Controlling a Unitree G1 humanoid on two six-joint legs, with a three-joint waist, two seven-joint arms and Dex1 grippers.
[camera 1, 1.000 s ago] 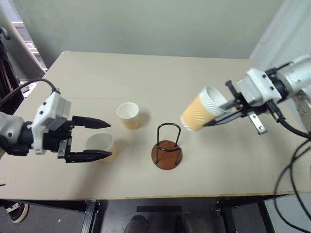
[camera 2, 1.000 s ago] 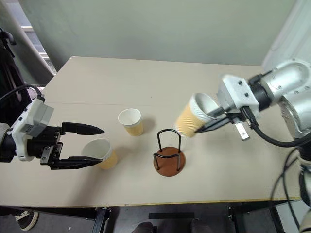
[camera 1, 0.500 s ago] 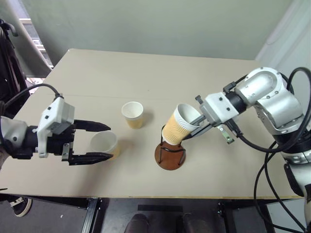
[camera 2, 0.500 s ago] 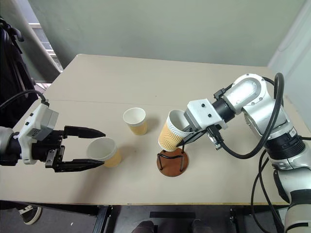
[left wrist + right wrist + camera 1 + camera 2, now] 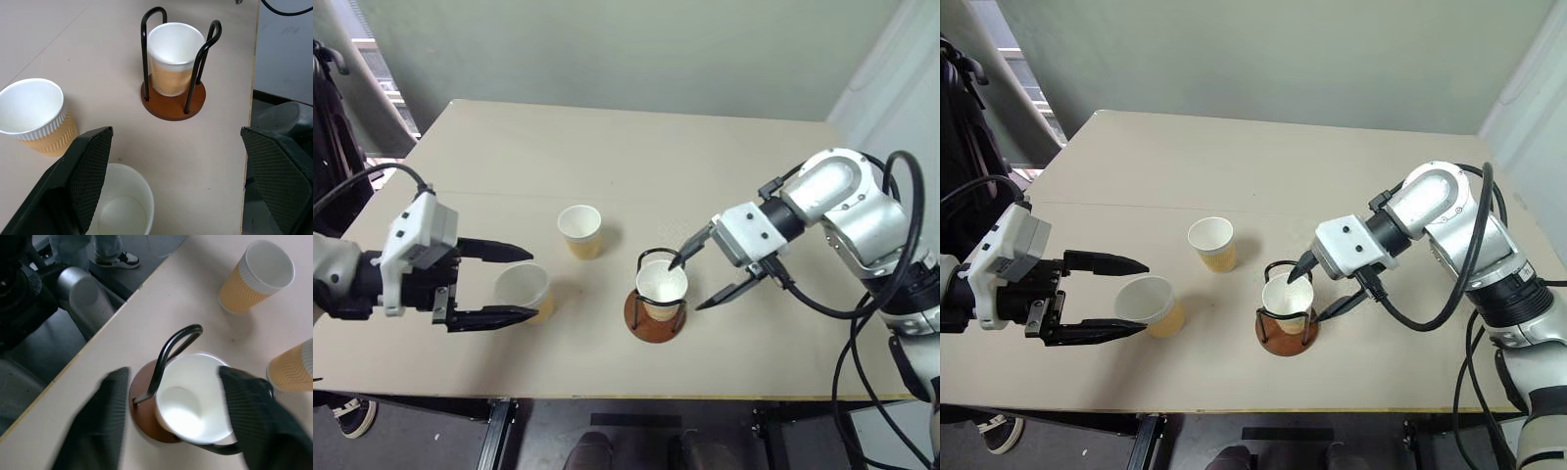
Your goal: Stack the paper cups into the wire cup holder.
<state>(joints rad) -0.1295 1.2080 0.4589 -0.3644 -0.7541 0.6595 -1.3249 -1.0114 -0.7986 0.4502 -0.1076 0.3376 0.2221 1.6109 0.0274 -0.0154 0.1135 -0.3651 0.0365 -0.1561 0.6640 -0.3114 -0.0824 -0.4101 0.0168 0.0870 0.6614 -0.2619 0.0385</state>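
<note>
First cup released into holder; two cups outstanding.

Nearest me, my left claw (image 5: 507,282) stands wide open, its fingers hovering well above a paper cup (image 5: 523,291); second loose cup (image 5: 580,229) just beyond on the surface (image 5: 607,137). My right claw (image 5: 705,271), which carried a tilted cup a moment ago, has come down and parted its fingers: that cup (image 5: 662,289) now sits upright inside the wire cup holder (image 5: 655,315), just in front of the fingertips. I judge one of three placed; left-claw cup likely next.
</note>
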